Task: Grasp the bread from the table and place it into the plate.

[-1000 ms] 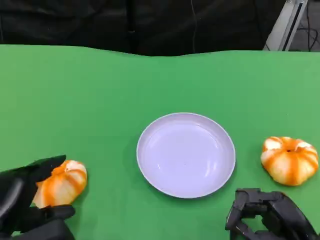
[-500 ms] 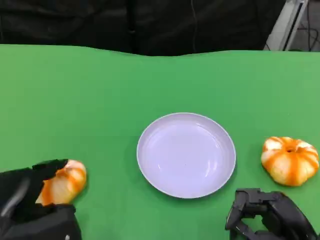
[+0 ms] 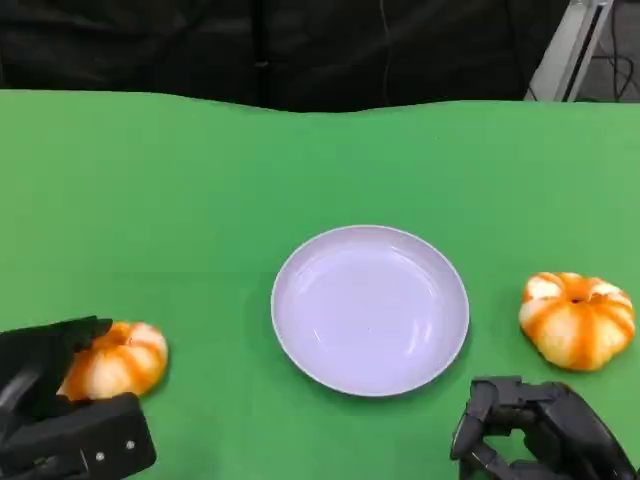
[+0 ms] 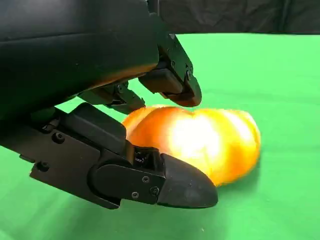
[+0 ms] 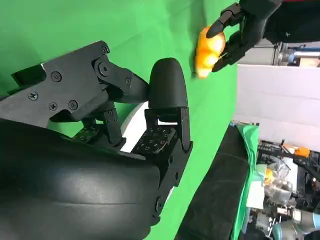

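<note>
- A glossy, pumpkin-shaped orange-and-white bread [image 3: 112, 360] sits on the green table [image 3: 200, 200], cupped between the left hand's [image 3: 60, 410] fingers.
- The smooth, round white plate [image 3: 370, 308] lies mid-table, well apart.
- A second ribbed bread [image 3: 577, 319] rests beyond the right hand [image 3: 535, 435], whose fingers curl around nothing.

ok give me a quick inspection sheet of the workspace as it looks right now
surface: green table, flat.
job's things: white plate at centre, nothing in it; bread on the table at the left.
clutter: second bread right of the plate, untouched.
hands: left hand open around the bread, fingers above and below it; right hand curled, holding nothing.
cables: thin dark cables behind the table, faint.
surroundings: black backdrop, metal frame at far right.
</note>
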Available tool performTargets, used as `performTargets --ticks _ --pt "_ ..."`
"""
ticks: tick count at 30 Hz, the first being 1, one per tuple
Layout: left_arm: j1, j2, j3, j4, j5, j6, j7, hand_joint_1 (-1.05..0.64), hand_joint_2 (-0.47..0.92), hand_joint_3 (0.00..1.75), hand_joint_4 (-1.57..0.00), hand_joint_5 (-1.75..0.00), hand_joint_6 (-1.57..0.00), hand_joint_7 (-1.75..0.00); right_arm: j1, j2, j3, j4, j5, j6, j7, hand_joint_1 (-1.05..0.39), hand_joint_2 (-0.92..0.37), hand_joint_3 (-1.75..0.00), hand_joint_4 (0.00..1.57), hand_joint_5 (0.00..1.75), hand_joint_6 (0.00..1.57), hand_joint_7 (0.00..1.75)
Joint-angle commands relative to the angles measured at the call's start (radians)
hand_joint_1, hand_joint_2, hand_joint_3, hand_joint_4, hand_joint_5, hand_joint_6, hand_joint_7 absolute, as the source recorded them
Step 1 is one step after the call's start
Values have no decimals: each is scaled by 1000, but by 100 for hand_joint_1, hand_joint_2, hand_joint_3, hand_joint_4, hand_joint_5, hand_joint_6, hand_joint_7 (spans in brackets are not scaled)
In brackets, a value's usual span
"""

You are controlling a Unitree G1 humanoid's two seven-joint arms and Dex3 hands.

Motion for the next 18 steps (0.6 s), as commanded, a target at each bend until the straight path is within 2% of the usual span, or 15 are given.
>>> performTargets --ticks 1,2,3,5,18 --pt "-20 25 -12 27 -19 15 -7 -103 92 27 -58 0 -60 -1 7 -11 -8 -10 -2 4 -10 -9 -67 -87 85 143 86 117" --pt "-21 27 -16 26 -24 19 -20 -81 88 15 -57 0 -60 0 8 -11 -8 -12 -3 6 -11 -9 -67 -87 85 143 85 117" --pt "-23 29 -19 26 -28 22 -29 -68 86 8 -57 0 -59 0 8 -12 -8 -13 -4 7 -11 -10 -67 -87 85 143 85 117" --pt "-24 32 -24 25 -33 25 -35 -57 84 3 -57 0 -59 0 8 -12 -8 -13 -5 7 -12 -10 -67 -87 85 143 85 117" --pt "-22 47 -47 22 -60 35 -63 -45 83 0 -57 0 -60 -1 9 -14 -8 -14 -6 6 -14 -10 -68 -86 85 143 85 117"
